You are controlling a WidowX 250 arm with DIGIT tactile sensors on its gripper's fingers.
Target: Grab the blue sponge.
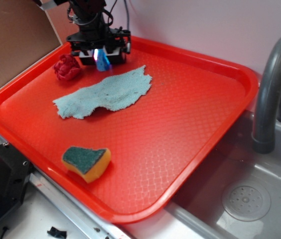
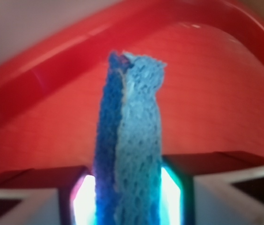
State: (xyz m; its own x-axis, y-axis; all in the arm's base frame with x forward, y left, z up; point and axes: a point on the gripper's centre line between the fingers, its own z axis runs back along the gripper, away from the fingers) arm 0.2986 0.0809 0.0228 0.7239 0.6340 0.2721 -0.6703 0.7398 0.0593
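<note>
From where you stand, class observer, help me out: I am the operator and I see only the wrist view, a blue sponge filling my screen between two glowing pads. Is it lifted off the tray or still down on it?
Observer: In the exterior view the blue sponge sits low at the tray's far edge, in the gripper; I cannot tell whether it has left the surface.
Operator: What lies nearest to it?
Observer: A crumpled red rag is just to its left in the picture.
Operator: Anything in front, toward the camera?
Observer: A pale blue-green cloth is spread flat mid-tray.
Operator: Any other sponge?
Observer: A yellow sponge with a green top lies near the front rim.
</note>
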